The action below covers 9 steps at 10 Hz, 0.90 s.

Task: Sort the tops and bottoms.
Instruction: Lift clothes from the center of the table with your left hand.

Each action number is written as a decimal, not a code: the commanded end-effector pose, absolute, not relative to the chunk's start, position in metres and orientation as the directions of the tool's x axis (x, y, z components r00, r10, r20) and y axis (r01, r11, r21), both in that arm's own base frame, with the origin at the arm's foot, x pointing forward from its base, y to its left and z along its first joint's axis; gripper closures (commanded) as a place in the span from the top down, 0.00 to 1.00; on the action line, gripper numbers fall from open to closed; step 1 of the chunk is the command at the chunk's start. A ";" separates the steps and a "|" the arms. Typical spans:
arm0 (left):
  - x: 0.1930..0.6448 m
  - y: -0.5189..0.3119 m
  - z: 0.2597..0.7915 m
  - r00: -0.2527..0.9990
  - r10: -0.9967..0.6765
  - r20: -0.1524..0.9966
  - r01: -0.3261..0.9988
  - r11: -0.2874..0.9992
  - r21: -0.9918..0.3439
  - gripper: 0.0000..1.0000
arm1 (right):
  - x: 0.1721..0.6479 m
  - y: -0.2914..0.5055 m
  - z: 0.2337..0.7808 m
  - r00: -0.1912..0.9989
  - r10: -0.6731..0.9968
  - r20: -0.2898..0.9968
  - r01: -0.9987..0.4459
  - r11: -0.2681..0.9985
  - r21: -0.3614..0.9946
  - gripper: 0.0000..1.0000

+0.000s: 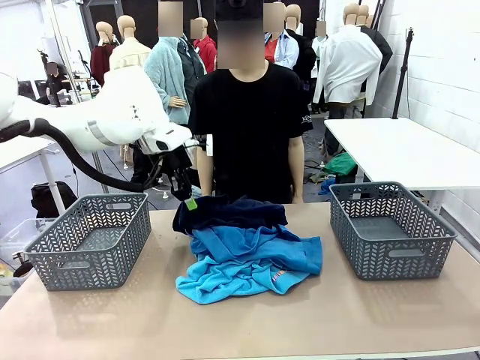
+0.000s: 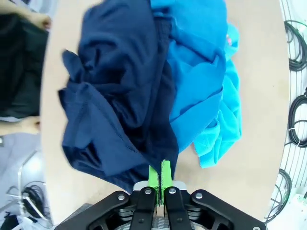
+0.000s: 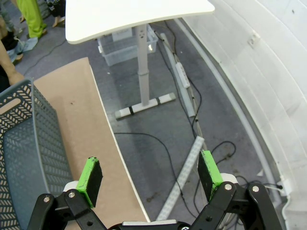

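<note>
Left jaws pinched on the navy bottoms [image 1: 229, 212] at the pile's far edge.
The bottoms lie mid-counter [image 1: 240, 330] atop the blue and turquoise tops [image 1: 251, 262], between two grey baskets [image 1: 90, 244]; the left jaws are closed tight on their edge. The right jaws stand wide, holding nothing, above the floor beside the counter.

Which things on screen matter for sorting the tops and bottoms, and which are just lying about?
Job: dark navy bottoms, pinched in the shut left tool; blue and turquoise tops heaped mid-table; left basket and right basket, likely the sorting bins; right tool, open.
Lying about: white side table; floor cables; clear box under that table.
</note>
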State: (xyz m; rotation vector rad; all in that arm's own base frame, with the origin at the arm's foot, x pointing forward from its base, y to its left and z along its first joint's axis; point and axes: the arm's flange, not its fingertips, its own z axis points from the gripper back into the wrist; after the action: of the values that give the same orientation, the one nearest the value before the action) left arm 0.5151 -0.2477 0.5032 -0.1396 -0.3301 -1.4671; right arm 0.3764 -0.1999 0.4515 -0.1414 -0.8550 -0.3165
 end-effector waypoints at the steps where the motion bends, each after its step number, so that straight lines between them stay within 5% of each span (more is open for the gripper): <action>1: 0.487 -0.246 0.567 -0.001 -0.947 0.320 0.963 0.086 0.256 0.00 | 0.375 -0.200 0.452 0.622 -0.216 0.753 0.326 0.945 0.002 1.00; 3: 0.463 -0.248 0.659 -0.016 -0.945 0.326 0.885 0.138 0.446 0.00 | 0.375 -0.200 0.452 0.622 -0.216 0.753 0.326 0.945 0.002 1.00; 9: 0.370 -0.299 0.897 -0.086 -0.874 0.478 0.644 0.318 0.696 0.00 | 0.375 -0.200 0.452 0.622 -0.216 0.753 0.326 0.945 0.002 1.00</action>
State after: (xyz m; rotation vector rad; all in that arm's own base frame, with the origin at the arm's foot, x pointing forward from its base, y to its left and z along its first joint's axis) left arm 0.3716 -0.2790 0.8737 0.2377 -1.0166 -1.3170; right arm 0.3763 -0.1999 0.4517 -0.1415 -0.8548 -0.3166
